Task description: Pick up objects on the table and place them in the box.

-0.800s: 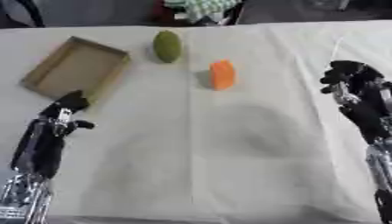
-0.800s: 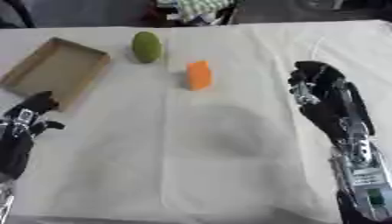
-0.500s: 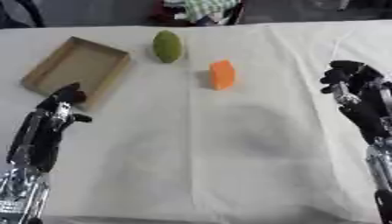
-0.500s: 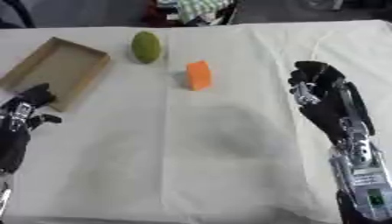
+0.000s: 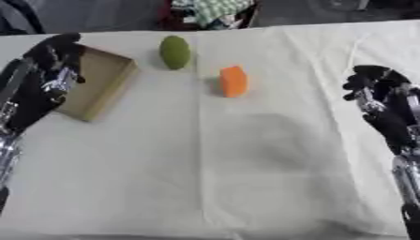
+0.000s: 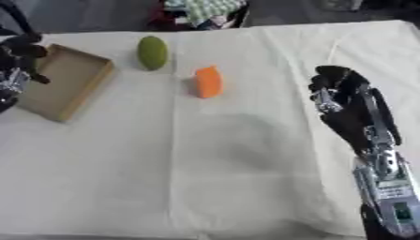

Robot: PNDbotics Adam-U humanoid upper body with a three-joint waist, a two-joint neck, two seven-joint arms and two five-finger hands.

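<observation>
My left hand over the box's nine o'clock side, green fruit and orange block well apart, bare cloth between them, my right hand unobstructed at three o'clock.

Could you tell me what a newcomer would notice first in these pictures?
Probably the orange block and the green oval fruit, bright on the pale tablecloth at its far middle. Next, the cardboard box at far left, with the black left hand over it.

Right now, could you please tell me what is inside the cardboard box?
The box shows only bare cardboard floor, with nothing in it. The left hand covers its far left corner, so that part stays unseen.
</observation>
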